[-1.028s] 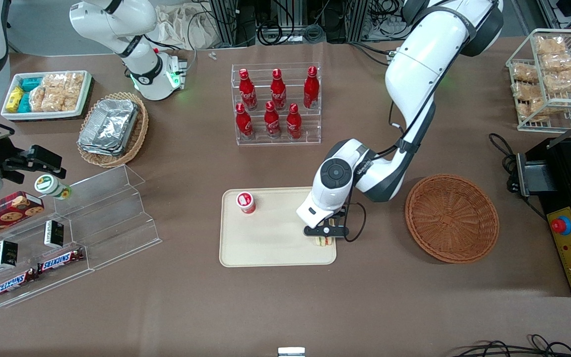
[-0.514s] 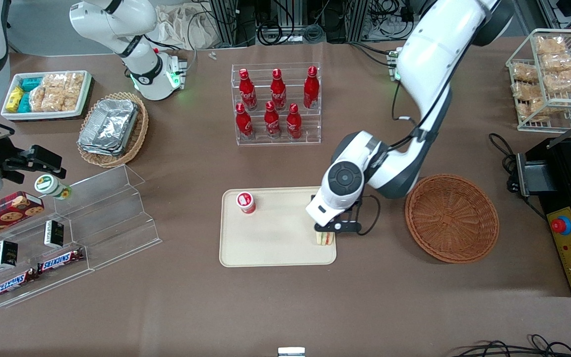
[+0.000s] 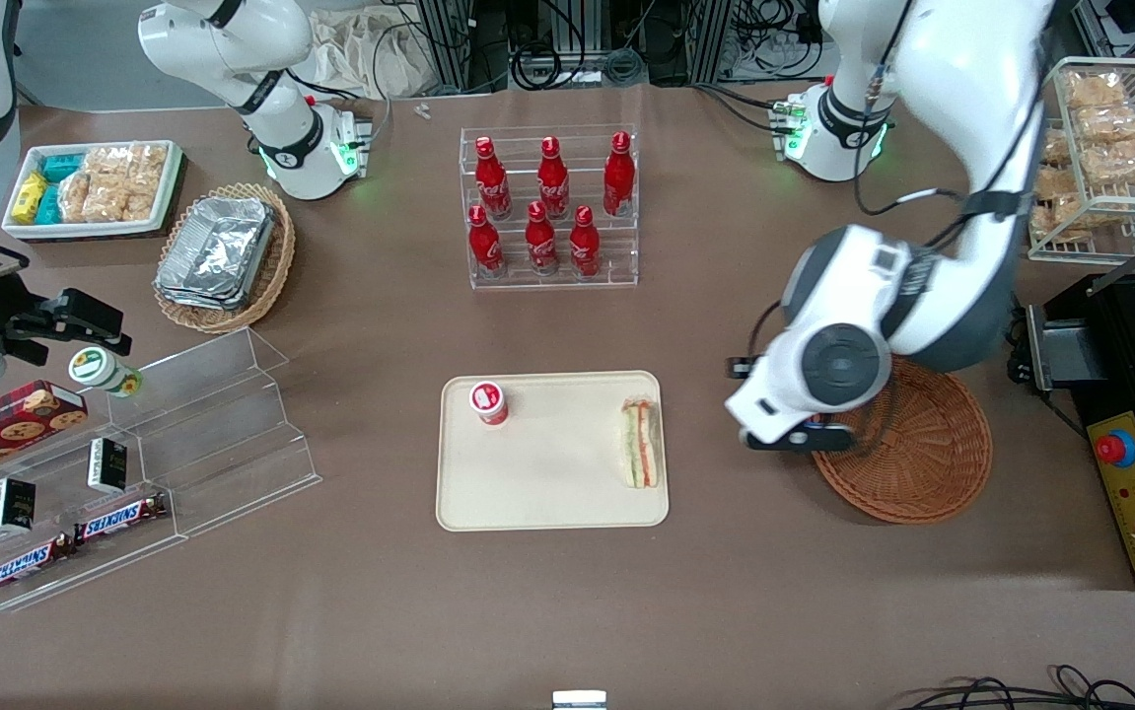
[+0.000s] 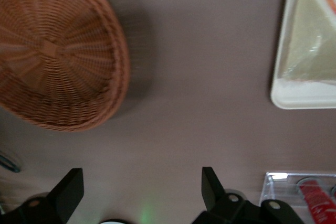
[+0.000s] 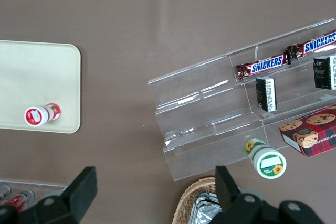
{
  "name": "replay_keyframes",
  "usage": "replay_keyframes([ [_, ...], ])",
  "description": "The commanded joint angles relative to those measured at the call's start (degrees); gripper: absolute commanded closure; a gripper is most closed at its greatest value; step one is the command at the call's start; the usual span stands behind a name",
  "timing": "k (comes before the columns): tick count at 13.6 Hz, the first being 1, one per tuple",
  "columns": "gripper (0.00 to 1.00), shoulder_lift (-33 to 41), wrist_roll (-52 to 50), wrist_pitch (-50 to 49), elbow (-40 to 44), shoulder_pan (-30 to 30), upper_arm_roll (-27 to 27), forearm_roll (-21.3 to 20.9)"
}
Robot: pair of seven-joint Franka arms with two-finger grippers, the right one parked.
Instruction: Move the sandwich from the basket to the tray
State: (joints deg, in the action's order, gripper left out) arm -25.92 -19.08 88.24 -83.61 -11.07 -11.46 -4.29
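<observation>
One sandwich lies on the tray, so we think our job is done. Our gripper hangs wide and empty near the tray; the basket looks empty.

The tray is a plain cream-beige, sitting on a dull brown table. On it, at about 3 o'clock, the sandwich shows white bread with orange-red and green stripes of filling under shiny clear wrap. Over at the tray's 10 o'clock there's a little cup with a red body and a white lid with red print. The basket is reddish-brown wicker with a radiating weave pattern, really clear in the wrist view. The gripper has black fingers, spread wide apart, and the arm carrying it is glossy white with dark grey joints. The bottles at 12 o'clock are bright red with white lettering.
</observation>
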Motion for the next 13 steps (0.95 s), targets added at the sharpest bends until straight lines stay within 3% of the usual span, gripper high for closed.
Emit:
replay_keyframes([
  [1,0.01,5.78,9.29,-3.85,-1.30,6.48,-0.49,0.60],
  [5,0.01,11.50,19.86,-5.27,-1.03,14.05,-0.31,-0.01],
  [13,0.00,12.13,15.49,-3.78,4.15,17.93,-0.23,0.16],
])
